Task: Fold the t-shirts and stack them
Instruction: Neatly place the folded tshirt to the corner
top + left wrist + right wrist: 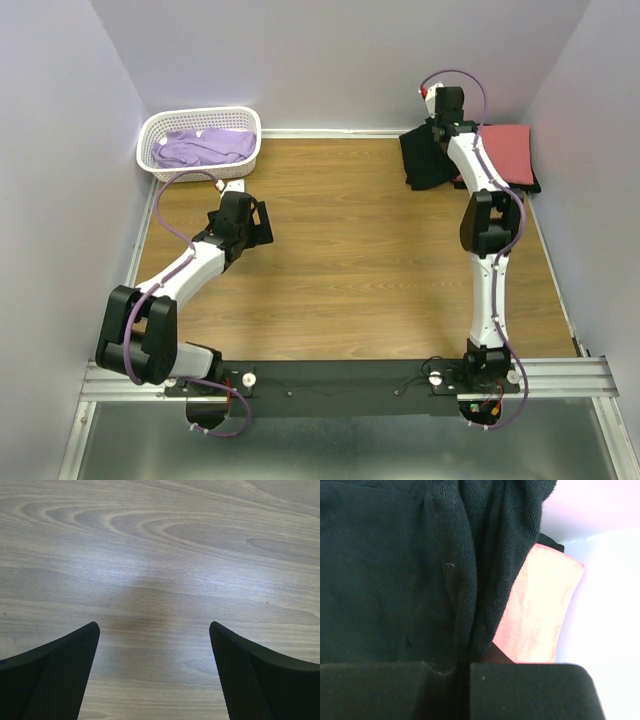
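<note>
Counted three tees: plain black cotton t-shirt (428, 160) at far right of brown wooden table (350, 250), pinched in clenched right gripper (462, 667); coral-red folded tee (508, 150) just beside it; lavender tee (205, 147) inside one white plastic lattice basket (150, 152), far left. Left gripper (154, 625) spread wide, grasping nothing, low over tabletop.

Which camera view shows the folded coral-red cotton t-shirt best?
The top external view: the coral-red t-shirt lies folded flat in the far right corner, most of its outline visible. The right wrist view shows only a strip past the black cotton t-shirt. The left wrist view shows only the wooden table.
</note>
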`<state>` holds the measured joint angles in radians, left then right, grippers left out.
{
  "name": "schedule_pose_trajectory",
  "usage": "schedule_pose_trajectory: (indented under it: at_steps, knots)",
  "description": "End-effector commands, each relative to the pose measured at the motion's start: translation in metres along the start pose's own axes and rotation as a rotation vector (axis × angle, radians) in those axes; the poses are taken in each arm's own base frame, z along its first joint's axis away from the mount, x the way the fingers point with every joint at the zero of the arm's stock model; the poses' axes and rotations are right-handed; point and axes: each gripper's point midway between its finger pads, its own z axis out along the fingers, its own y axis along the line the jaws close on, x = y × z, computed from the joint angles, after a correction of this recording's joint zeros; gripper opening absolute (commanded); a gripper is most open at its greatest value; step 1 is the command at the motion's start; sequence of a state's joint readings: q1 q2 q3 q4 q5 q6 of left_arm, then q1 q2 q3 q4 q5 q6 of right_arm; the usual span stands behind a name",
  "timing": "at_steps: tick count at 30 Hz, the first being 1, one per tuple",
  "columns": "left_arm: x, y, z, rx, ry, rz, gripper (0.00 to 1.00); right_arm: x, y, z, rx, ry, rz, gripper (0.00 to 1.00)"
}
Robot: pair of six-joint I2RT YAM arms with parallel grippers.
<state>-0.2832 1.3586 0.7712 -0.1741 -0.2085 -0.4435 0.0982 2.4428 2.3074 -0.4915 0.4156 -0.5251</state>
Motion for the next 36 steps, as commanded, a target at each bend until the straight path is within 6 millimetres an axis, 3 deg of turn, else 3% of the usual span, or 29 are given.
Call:
schedule_pose_trajectory:
  at_steps: [1, 30, 36]
  knots:
    - [-0.014, -0.005, 0.001, 0.012, -0.028, -0.017, 0.98, -0.024, -0.045, -0.015, 0.085, -0.072, 0.043, 0.0]
    - [-0.006, -0.015, 0.006, 0.066, 0.014, 0.004, 0.98, -0.057, -0.096, -0.06, 0.123, -0.186, 0.107, 0.01]
    - [-0.006, -0.018, 0.005, 0.077, 0.017, 0.005, 0.98, -0.066, -0.098, -0.068, 0.102, -0.223, 0.134, 0.01]
